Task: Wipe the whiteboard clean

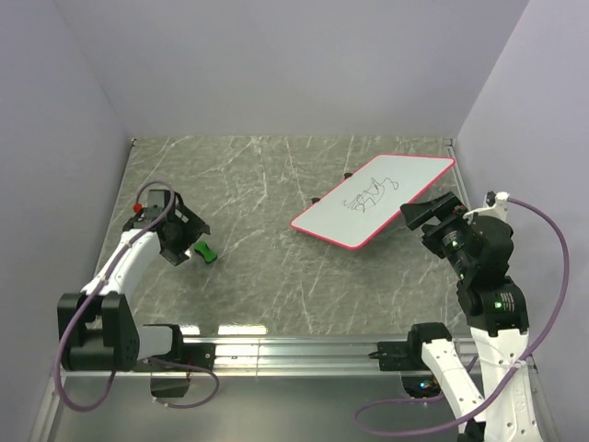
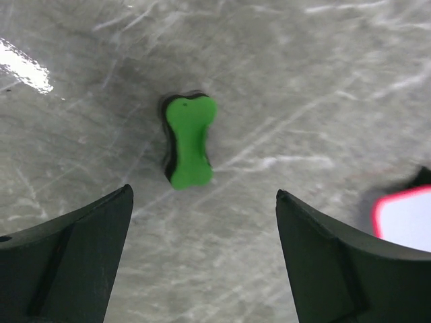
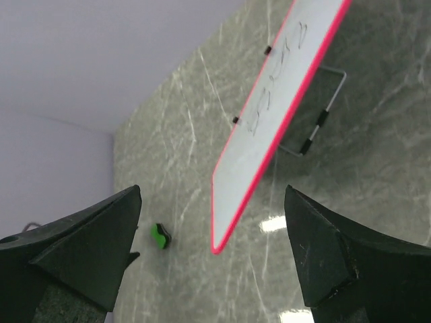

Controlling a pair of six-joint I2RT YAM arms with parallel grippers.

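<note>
The whiteboard, white with a red-pink rim and black scribbles, stands tilted at the back right of the table. It also shows in the right wrist view, and one corner shows in the left wrist view. A small green eraser block lies on the table at the left. My left gripper is open and empty just left of the block, which lies beyond its fingertips. My right gripper is open and empty, close to the board's right lower edge.
A thin wire stand props the board from behind. A metal rail runs along the near edge. Grey walls close the left, back and right sides. A purple cable loops off the right arm.
</note>
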